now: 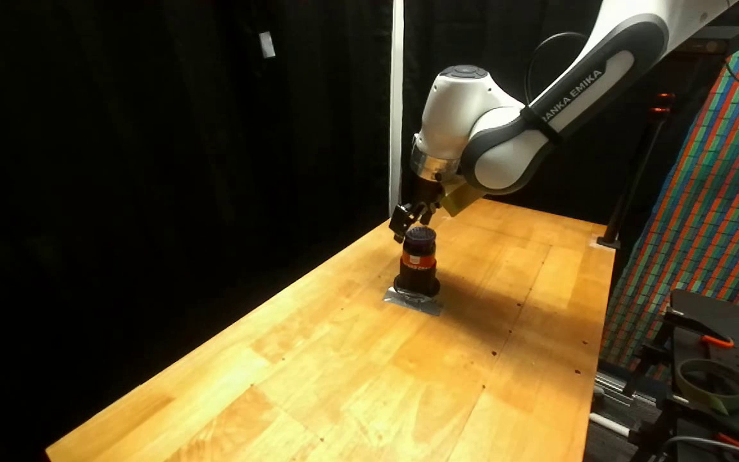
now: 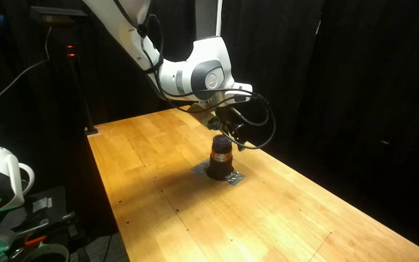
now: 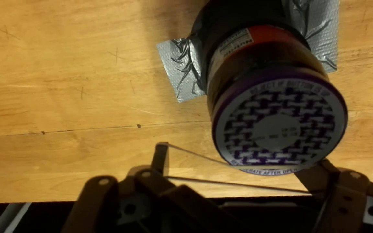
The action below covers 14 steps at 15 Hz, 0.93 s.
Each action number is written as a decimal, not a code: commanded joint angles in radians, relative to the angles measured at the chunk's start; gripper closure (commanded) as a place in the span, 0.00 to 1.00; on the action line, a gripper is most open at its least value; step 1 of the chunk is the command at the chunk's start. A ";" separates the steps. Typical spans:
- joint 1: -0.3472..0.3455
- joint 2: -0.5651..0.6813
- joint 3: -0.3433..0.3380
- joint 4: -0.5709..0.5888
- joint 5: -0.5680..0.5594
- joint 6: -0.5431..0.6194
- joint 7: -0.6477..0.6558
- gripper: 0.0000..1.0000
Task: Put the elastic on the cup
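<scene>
In an exterior view the jar (image 1: 419,261) stands upright on the bench (image 1: 408,372), long axis vertical, lid (image 1: 420,234) up, just beside the claw (image 1: 412,224). In an exterior view a cable (image 2: 262,99) loops across the claw, and a taped sleeve (image 2: 219,170) hides the jar's foot. In the wrist view the elastic (image 3: 238,184) stretches across the spread claw, one strand crossing the lid's edge; the sleeve is cut off.

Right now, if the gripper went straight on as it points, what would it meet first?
Probably the jar lid: in the wrist view, one finger overlaps its edge and one strand of the elastic crosses it, though depth is unclear.
</scene>
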 commanded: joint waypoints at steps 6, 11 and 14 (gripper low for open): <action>0.006 0.010 0.024 0.067 0.057 -0.254 -0.012 0.00; 0.011 0.018 0.034 0.096 0.052 -0.289 0.003 0.00; 0.014 0.006 0.035 0.097 0.053 -0.326 0.012 0.00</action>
